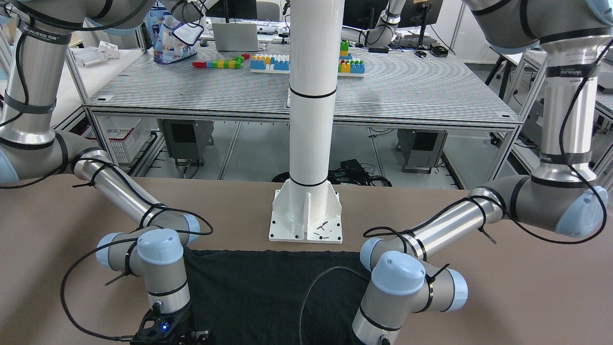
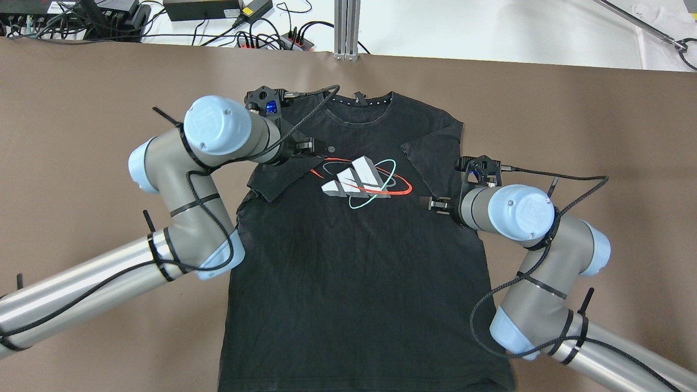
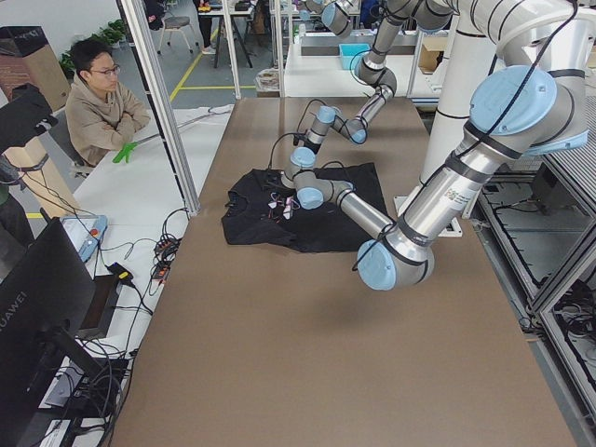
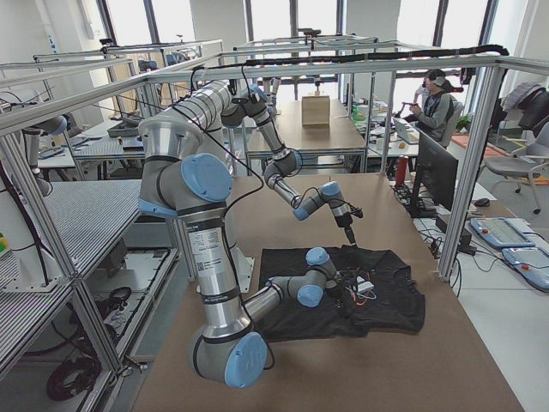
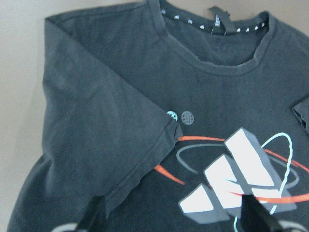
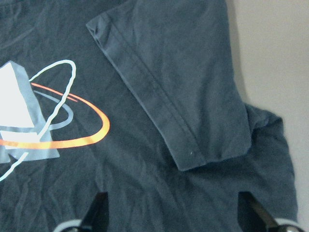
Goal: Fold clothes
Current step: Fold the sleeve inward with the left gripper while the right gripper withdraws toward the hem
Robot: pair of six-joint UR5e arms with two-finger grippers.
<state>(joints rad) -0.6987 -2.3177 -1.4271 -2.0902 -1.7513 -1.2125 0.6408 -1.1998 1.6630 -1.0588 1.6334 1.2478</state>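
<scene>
A black T-shirt point(image 2: 354, 261) with a white, red and teal logo point(image 2: 359, 182) lies flat on the brown table point(image 2: 81, 109), collar at the far side. Both short sleeves are folded inward onto the chest: the left sleeve point(image 5: 106, 130) and the right sleeve point(image 6: 193, 87). My left gripper point(image 2: 313, 146) hovers over the left sleeve's hem, open and empty point(image 5: 174, 217). My right gripper point(image 2: 435, 204) hovers just below the right sleeve, open and empty point(image 6: 174, 217). The shirt's hem point(image 1: 268, 292) lies near the robot's base.
The robot's white pillar base point(image 1: 306, 218) stands just behind the shirt's hem. Cables and power bricks point(image 2: 218, 8) and an aluminium post point(image 2: 346, 27) lie beyond the far table edge. A seated person point(image 3: 98, 98) watches from the side. Bare table point(image 2: 599, 136) flanks the shirt.
</scene>
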